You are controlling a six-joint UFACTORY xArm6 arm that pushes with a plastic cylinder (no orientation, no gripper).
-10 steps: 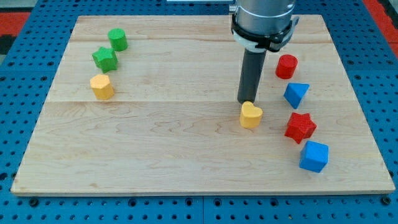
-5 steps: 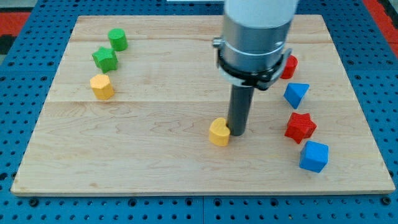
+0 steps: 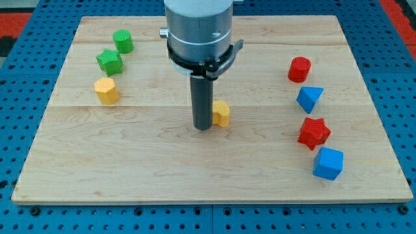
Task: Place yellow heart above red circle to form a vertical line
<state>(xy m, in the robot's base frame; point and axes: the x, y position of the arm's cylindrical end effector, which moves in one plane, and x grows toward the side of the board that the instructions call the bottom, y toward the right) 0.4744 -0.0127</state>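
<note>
The yellow heart point(image 3: 222, 114) lies near the middle of the wooden board point(image 3: 162, 162), partly hidden behind the rod. My tip point(image 3: 203, 127) rests on the board just left of the heart, touching or nearly touching it. The red circle point(image 3: 299, 69) stands at the view's right, well to the right of the heart and a little higher up.
A blue triangle-like block point(image 3: 309, 99), a red star point(image 3: 314, 132) and a blue cube point(image 3: 327, 163) run down below the red circle. At the view's left are a green cylinder point(image 3: 123, 41), a green star point(image 3: 110, 61) and a yellow hexagon-like block point(image 3: 106, 90).
The arm swept to the left. The yellow heart moved left and down, then slightly up; my tip went from above it, to its right, to its left.
</note>
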